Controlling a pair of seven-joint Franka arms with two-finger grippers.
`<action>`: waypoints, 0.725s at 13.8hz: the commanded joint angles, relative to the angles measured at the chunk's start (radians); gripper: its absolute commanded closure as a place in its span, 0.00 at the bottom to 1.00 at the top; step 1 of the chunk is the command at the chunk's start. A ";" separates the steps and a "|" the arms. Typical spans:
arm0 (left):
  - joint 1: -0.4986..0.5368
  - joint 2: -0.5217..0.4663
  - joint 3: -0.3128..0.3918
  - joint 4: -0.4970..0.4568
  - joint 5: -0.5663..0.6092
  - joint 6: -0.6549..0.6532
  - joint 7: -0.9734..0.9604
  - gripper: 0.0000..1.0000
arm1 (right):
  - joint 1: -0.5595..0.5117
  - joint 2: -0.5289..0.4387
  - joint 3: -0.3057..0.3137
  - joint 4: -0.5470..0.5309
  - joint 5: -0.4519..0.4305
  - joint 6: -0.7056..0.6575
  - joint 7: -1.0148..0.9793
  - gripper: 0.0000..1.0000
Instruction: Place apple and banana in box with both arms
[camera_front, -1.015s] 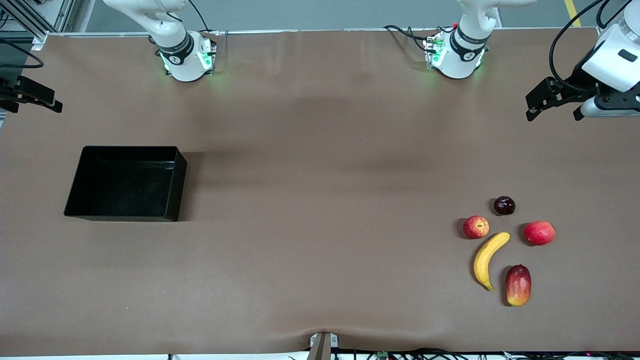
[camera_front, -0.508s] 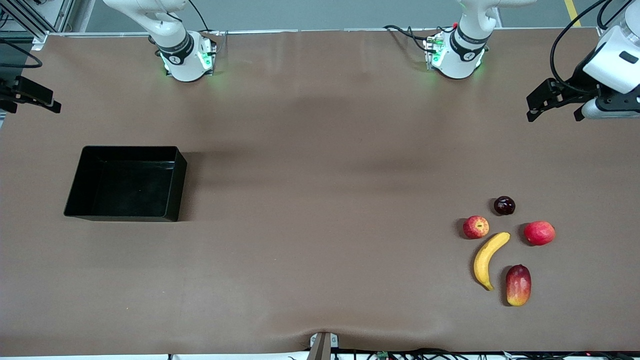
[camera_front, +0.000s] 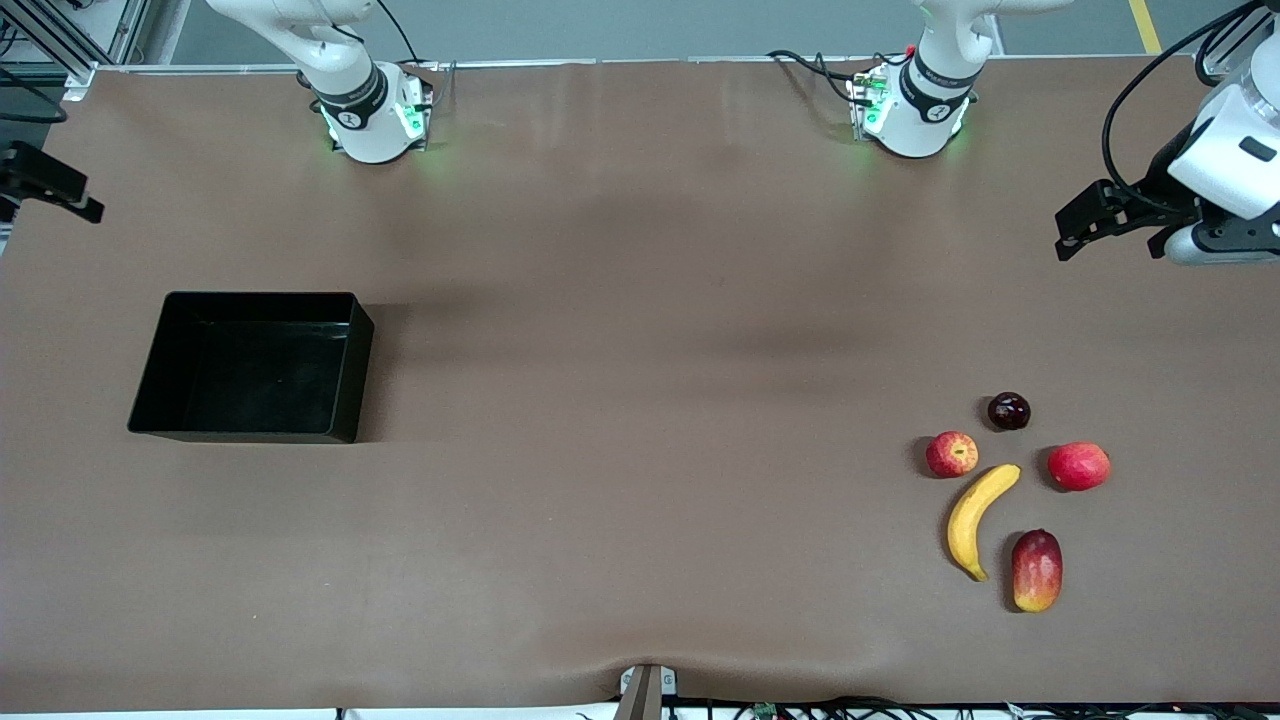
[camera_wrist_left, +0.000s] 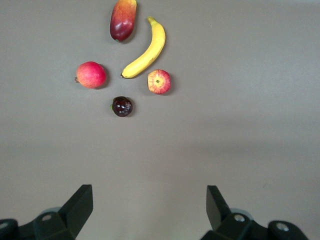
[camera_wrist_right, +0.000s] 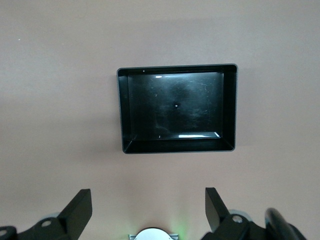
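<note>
Both arms are glossy white Frankas. Each base (camera_front: 375, 125) has a black band with a small white logo around the joint and green LEDs glowing on both sides. Black cables run to the bases, and a thick black one loops over the left arm's wrist housing (camera_front: 1225, 150), which has a small dark slot in the white shell. The left gripper (camera_wrist_left: 150, 212) is matte black with 2 blocky angular fingers, and so is the right gripper (camera_wrist_right: 149, 212), with round screw holes near the finger mounts.
</note>
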 joint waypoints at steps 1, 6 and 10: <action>0.007 0.061 0.000 0.024 -0.004 -0.006 -0.009 0.00 | -0.032 0.083 -0.050 0.032 -0.015 -0.005 -0.124 0.00; 0.013 0.170 0.000 -0.045 0.027 0.181 -0.010 0.00 | -0.033 0.270 -0.219 -0.016 -0.047 0.107 -0.263 0.00; 0.018 0.294 -0.002 -0.114 0.041 0.420 -0.012 0.00 | -0.053 0.283 -0.246 -0.291 -0.042 0.508 -0.332 0.00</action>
